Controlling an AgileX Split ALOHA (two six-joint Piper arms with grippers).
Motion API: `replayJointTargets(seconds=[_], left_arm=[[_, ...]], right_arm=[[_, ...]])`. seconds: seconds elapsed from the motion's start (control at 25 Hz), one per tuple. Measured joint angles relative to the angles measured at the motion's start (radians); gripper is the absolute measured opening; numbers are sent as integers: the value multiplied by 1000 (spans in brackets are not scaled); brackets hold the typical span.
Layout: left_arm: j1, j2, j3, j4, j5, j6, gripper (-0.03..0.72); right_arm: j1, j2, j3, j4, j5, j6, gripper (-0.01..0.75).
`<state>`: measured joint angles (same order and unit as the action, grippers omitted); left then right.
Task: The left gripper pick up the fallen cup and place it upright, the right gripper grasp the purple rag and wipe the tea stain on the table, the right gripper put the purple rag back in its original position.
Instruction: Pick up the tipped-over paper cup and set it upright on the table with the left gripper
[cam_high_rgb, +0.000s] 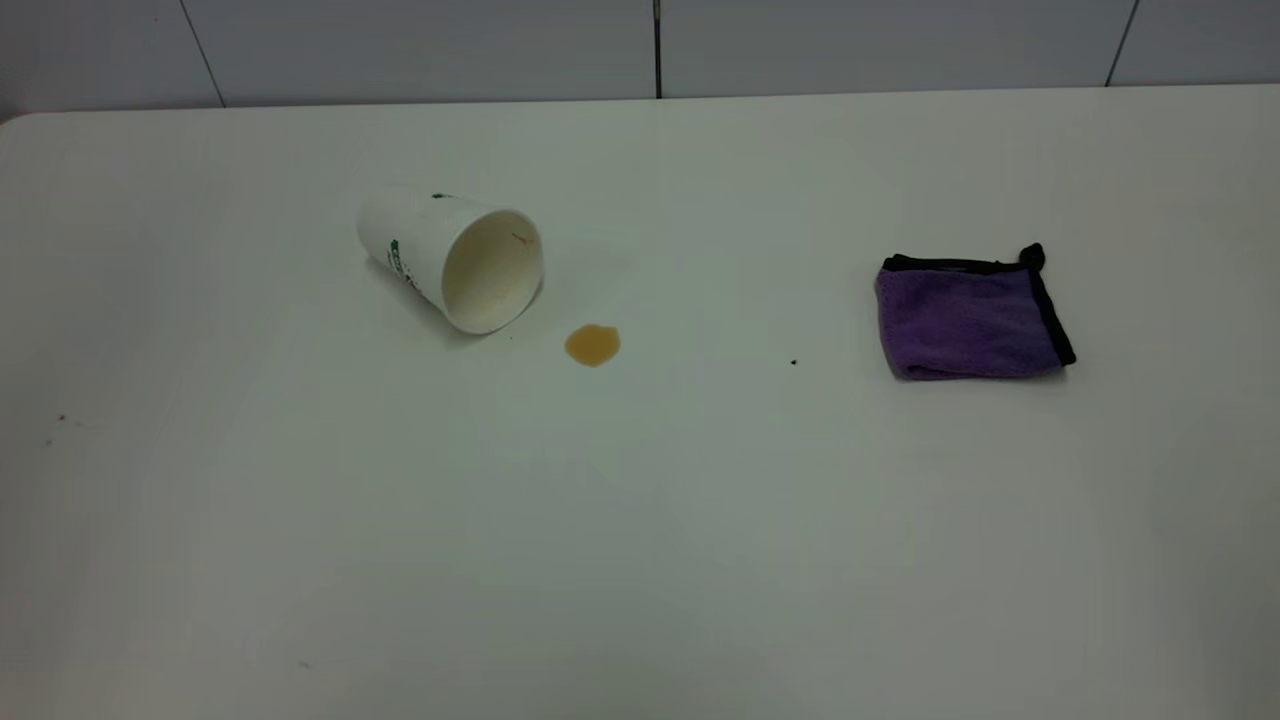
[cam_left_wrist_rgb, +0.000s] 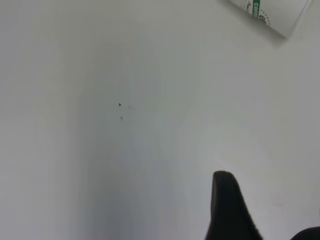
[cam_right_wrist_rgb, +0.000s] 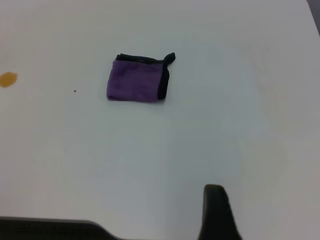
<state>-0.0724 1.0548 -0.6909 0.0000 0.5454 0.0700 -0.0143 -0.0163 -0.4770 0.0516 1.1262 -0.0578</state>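
Observation:
The white cup (cam_high_rgb: 450, 255) lies on its side on the table (cam_high_rgb: 640, 540), left of centre, with its mouth turned toward the front right. The amber tea stain (cam_high_rgb: 592, 345) sits just off the cup's rim. The folded purple rag (cam_high_rgb: 970, 320) lies flat at the right. Neither arm appears in the exterior view. In the left wrist view the left gripper (cam_left_wrist_rgb: 267, 210) is open over bare table, with the cup (cam_left_wrist_rgb: 272, 12) far from it. In the right wrist view the right gripper (cam_right_wrist_rgb: 262, 215) is open and empty, well short of the rag (cam_right_wrist_rgb: 137, 85) and the stain (cam_right_wrist_rgb: 7, 79).
A tiny black speck (cam_high_rgb: 794, 362) lies between the stain and the rag. A grey panelled wall (cam_high_rgb: 420, 45) runs behind the table's far edge. A finger of the right gripper shows as a dark strip in the right wrist view.

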Motion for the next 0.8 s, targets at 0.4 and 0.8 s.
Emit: replayJointTargets(seconds=[0.4,0.8], left_arm=[[-221,514,-253,0,-98,26,470],[-403,961,-583,306,-110,-153,470]], right_arm=[[0,0,0,0,0,0,533],[0,0,0,0,0,0,533]])
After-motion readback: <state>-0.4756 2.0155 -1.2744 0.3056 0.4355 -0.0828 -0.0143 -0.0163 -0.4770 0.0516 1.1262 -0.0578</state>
